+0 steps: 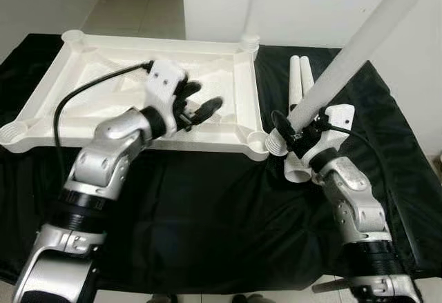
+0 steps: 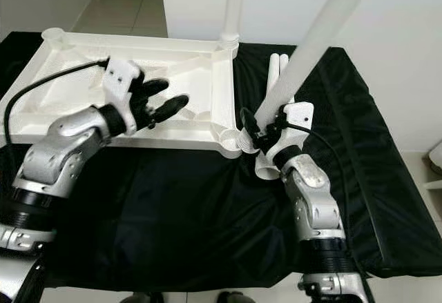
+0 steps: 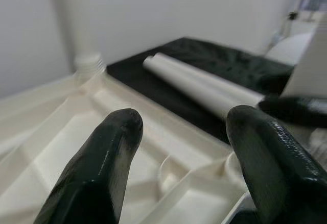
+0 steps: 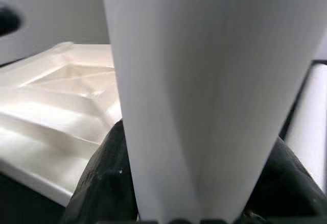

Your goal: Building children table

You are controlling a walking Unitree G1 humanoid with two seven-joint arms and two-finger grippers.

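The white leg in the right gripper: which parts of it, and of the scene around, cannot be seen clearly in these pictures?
- The white leg: its upper end is cut off by the top edge of both eye views.
- Its threaded lower end at the tabletop's corner socket: the right gripper partly covers it; it has not entered the socket.
- Right wrist view: the leg hides most of the scene.
- Left wrist view: the background is blurred.

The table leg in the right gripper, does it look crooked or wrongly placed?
Yes. The leg leans steeply away from the upside-down tabletop, while the far corner leg stands upright. The right gripper holds its lower end beside the near corner socket, not seated.
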